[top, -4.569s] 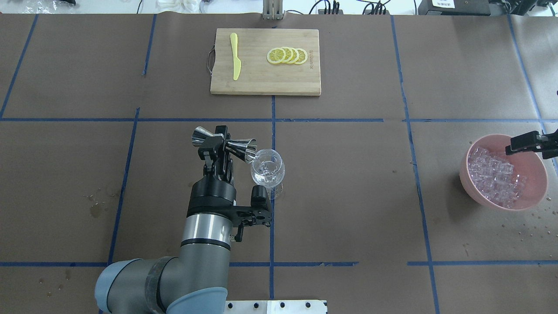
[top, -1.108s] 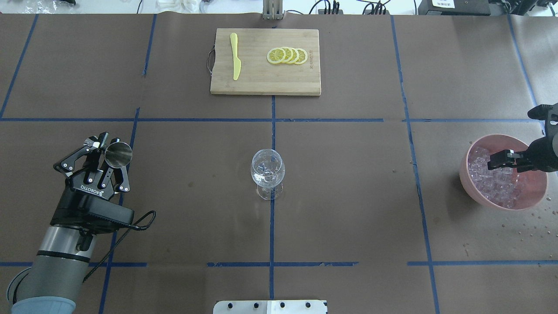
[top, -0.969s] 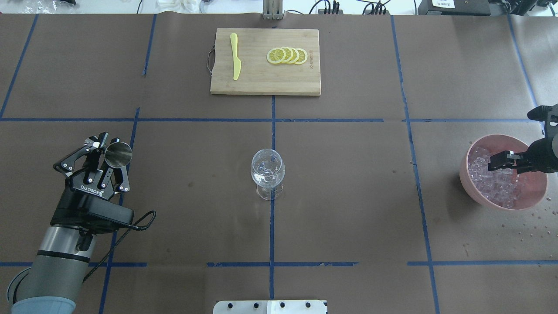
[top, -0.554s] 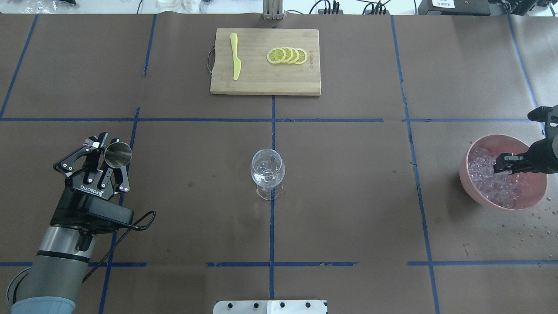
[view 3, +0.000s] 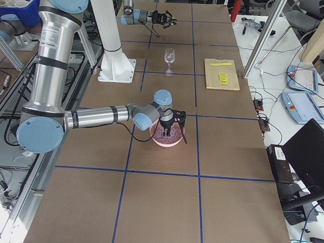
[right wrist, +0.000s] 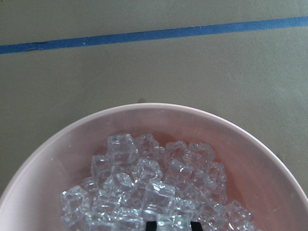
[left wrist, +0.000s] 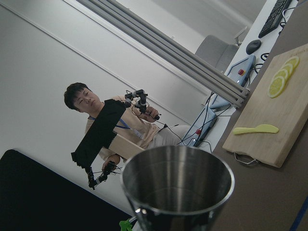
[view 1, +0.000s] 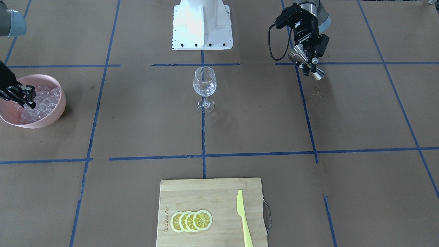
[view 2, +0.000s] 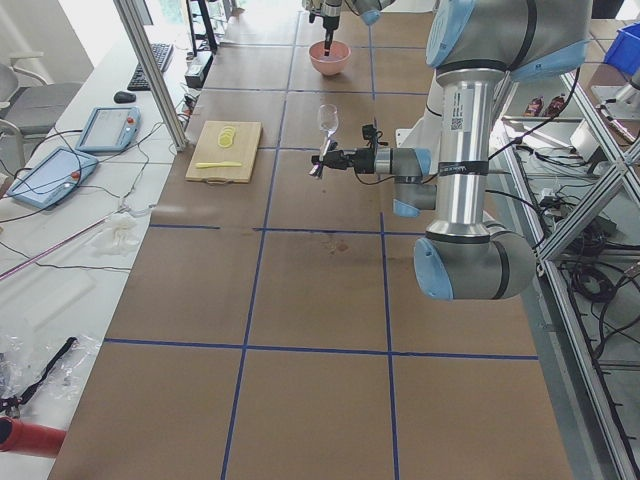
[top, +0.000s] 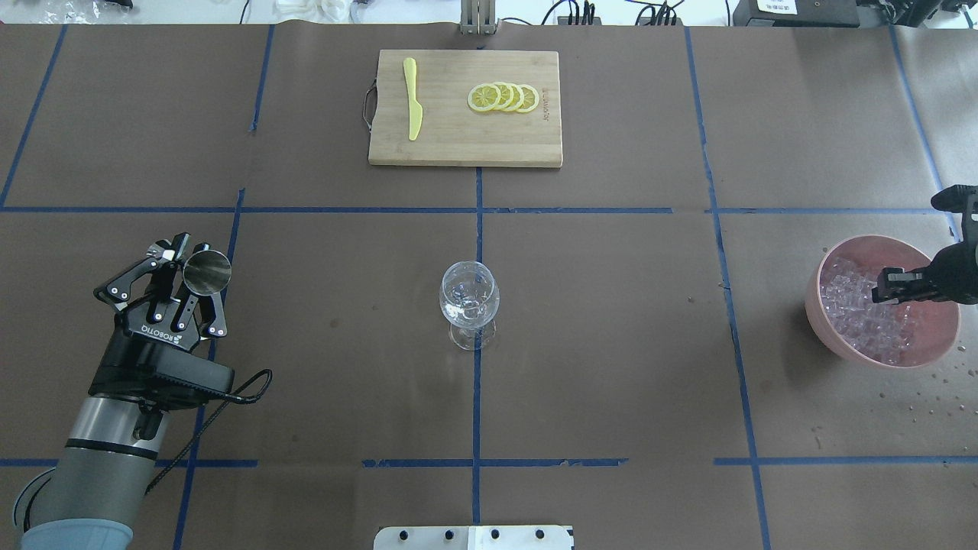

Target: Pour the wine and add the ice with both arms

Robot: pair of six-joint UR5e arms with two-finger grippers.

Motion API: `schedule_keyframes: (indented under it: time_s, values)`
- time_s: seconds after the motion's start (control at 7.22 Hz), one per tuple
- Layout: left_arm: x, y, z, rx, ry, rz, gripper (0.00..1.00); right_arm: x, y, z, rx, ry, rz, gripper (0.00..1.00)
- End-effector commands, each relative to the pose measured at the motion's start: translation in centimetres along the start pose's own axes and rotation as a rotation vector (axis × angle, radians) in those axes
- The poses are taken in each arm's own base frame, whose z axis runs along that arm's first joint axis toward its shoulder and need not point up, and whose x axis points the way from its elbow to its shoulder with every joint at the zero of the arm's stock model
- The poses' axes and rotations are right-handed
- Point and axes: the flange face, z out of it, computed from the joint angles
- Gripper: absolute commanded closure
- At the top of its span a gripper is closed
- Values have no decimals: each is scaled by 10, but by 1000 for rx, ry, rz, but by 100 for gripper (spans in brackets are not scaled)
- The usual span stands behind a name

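My left gripper (top: pixel 187 286) is shut on a steel jigger (top: pixel 207 273) and holds it tilted, mouth up, above the table's left side, far from the clear wine glass (top: pixel 468 294) at the centre. The jigger's open mouth shows in the lower middle of the left wrist view (left wrist: pixel 178 185). My right gripper (top: pixel 890 284) reaches down into the pink bowl (top: pixel 879 359) of ice (top: pixel 848 294) at the right. In the right wrist view its dark fingertips (right wrist: pixel 152 225) flank one ice cube closely at the bottom edge. The glass holds some clear liquid.
A bamboo cutting board (top: pixel 464 141) at the far middle carries lemon slices (top: pixel 503 98) and a yellow knife (top: pixel 412 99). The white pedestal base (view 1: pixel 202 24) stands at the robot's side. Droplets (top: pixel 928 397) spot the paper near the bowl.
The left gripper has carried the jigger from its tilt over the glass to the left and turned its mouth up. The right gripper has sunk into the ice, and its fingers have drawn together.
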Motion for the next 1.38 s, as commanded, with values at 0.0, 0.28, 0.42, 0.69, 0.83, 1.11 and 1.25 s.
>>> schedule_keyframes:
  time_s: [0.0,0.28,0.42,0.69,0.83,1.11,1.25]
  values:
    - [1,33,-2,6,0,-26,100,-5,8,-26,30,-21,-9,100]
    - [-9,49,-5,11,-1,-55,100,-15,10,-49,64,-46,-20,100]
    - [-23,72,-10,13,0,-61,100,-22,10,-57,70,-62,-30,100]
    - [-23,87,-13,15,7,-169,100,-35,12,-70,85,-91,-47,100]
    - [-4,111,-14,1,26,-313,100,-43,13,-80,95,-108,-46,100]
    - [17,107,-33,-7,99,-556,100,-49,13,-86,104,-121,-52,100]
    - [23,97,-38,-13,158,-675,100,-50,13,-87,105,-122,-53,100]
